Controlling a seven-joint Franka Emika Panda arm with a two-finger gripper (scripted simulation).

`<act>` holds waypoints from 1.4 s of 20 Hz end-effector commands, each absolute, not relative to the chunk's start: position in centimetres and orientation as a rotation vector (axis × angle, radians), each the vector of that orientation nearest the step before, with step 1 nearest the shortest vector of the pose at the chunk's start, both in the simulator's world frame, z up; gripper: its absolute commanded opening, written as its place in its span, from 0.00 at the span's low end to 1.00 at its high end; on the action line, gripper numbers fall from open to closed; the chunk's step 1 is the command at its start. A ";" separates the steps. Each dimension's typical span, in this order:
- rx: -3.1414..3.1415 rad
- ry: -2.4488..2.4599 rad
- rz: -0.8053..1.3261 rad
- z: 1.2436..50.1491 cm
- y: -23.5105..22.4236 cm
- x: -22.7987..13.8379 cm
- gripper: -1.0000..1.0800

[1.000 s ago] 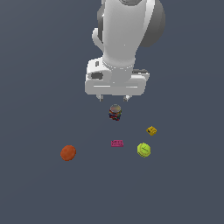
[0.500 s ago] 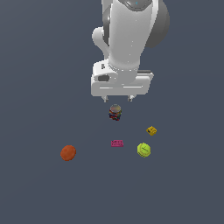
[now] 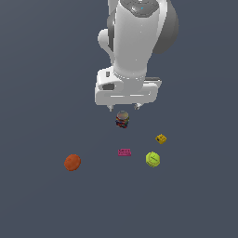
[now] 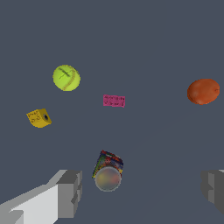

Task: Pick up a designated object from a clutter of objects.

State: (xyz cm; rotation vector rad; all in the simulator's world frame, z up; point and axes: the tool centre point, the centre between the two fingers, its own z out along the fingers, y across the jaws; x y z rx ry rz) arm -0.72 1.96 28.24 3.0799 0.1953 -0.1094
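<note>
Hovering high above the clutter, the gripper (image 4: 139,192) has its fingers (image 4: 70,192) spread wide and holds nothing. The ball (image 3: 72,162), rust-orange and plain, lies alone on the floor toward the exterior view's left, well apart from the other four items and well off from the gripper's line.

The main risk, as I judge it, is a descent from here: the can (image 3: 122,119) sits almost directly under the open fingers, so dropping straight down would close on the wrong item. The arm needs a clear sideways move to the ball first. A second risk is confusion with the green ball (image 3: 153,159), also round, which lies near the pink block (image 3: 124,152) and the yellow block (image 3: 161,138). A round target may also roll or squirt out if the fingers close off-centre.

In the exterior view the arm's body hides the fingers almost entirely; only two small tips show below the hand. In the wrist view both fingers are cut off at the frame edge, the far one nearly gone. The can's label is too blurred to read.
</note>
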 end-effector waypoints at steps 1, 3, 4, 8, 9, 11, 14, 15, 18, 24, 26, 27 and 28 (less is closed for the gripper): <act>3.079 0.215 -0.109 27.8 1.3 -0.1 0.96; 3.077 0.238 -0.107 27.3 0.6 0.6 0.96; 3.077 0.252 -0.106 27.0 0.3 1.0 0.96; 3.073 0.317 -0.101 25.6 -1.7 2.7 0.96; 3.072 0.336 -0.099 25.1 -2.4 3.2 0.96; 3.069 0.378 -0.095 24.1 -3.7 4.3 0.96; 3.065 0.447 -0.088 22.3 -6.1 5.9 0.96; 3.064 0.470 -0.085 21.6 -7.0 6.4 0.96; 3.060 0.538 -0.075 19.6 -9.5 7.7 0.96; 3.050 0.667 -0.049 15.5 -14.8 9.7 0.96; 3.047 0.702 -0.040 14.2 -16.3 10.1 0.96; 3.045 0.718 -0.035 13.7 -17.0 10.3 0.96; 3.044 0.732 -0.031 13.1 -17.6 10.4 0.96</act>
